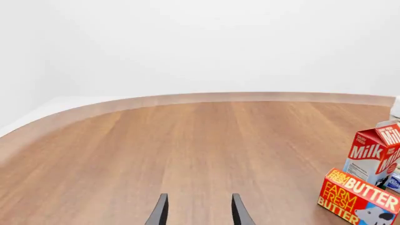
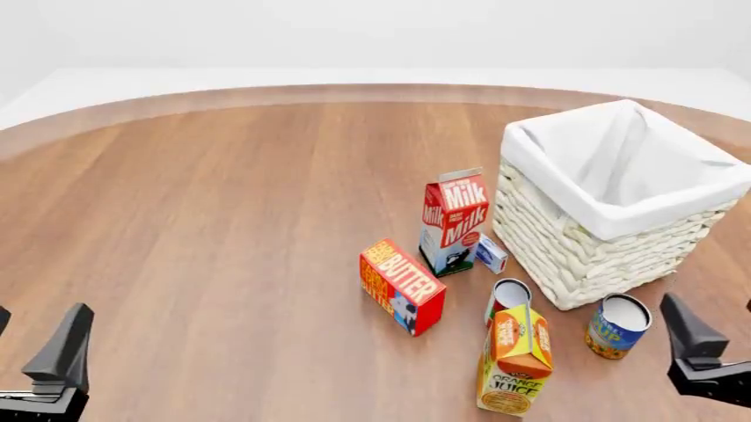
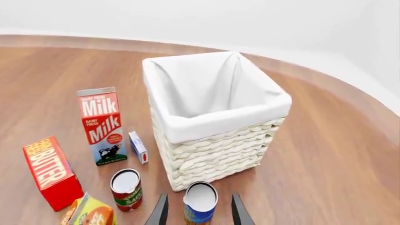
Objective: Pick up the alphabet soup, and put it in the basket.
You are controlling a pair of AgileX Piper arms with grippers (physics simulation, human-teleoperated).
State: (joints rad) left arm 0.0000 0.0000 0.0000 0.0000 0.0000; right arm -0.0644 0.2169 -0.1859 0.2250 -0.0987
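The alphabet soup (image 2: 617,325) is a small blue-labelled can with a pale top, standing upright on the table just in front of the basket (image 2: 586,255). The basket is large, white and woven, with a white liner over its rim (image 3: 187,129). My right gripper (image 2: 710,303) is open, low at the table's near right, a little short of the can. In the right wrist view the alphabet soup (image 3: 200,206) shows ahead between the open fingers (image 3: 161,211). My left gripper (image 2: 39,312) is open at the near left, far from the can, and holds nothing (image 1: 198,211).
A red-labelled can (image 2: 508,299) stands left of the soup. An orange juice carton (image 2: 516,360) is just nearer than it. A milk carton (image 2: 455,220), a small white box (image 2: 491,253) and a butter box (image 2: 402,286) sit left of the basket.
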